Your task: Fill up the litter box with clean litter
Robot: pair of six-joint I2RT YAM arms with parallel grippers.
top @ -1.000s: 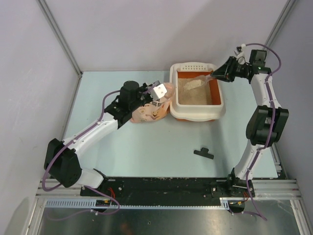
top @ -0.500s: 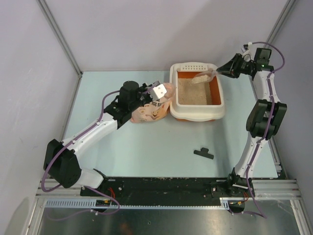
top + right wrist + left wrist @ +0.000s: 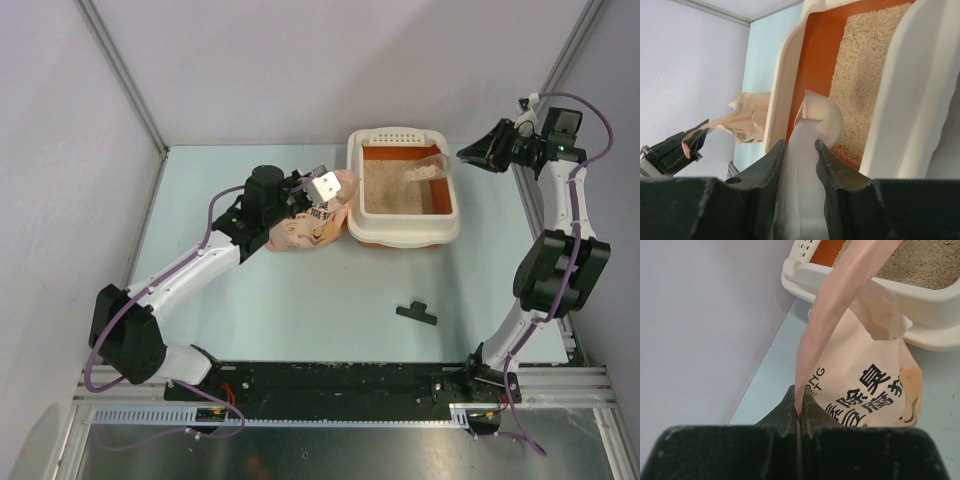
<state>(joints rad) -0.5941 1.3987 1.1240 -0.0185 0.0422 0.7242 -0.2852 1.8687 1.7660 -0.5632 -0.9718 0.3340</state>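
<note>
- The right claw [image 3: 800,150] is pinched on the handle of a white scoop [image 3: 822,120]. The bowl is held ahead of the claw, over the litter box [image 3: 782,90], just inside its nearest wall.
- The left claw [image 3: 800,410] is pressed together on the top flap of the pink bag [image 3: 865,385]. The bag is slumped on the bench [image 3: 300,300] ahead of and below that claw, just beside the box.
- Tan litter [image 3: 865,65] is spread over most of the box floor beyond the scoop, so filling seems well along, with a scoopful apparently being delivered.
- Next, the scoop probably has to be tipped out, then carried across the box to the bag mouth, which must be kept open.
- The box rim under the handle is to be cleared. The side wall [image 3: 625,80] is close behind the right claw. Open bench is found below it, where a black clip [image 3: 417,313] lies well apart.
</note>
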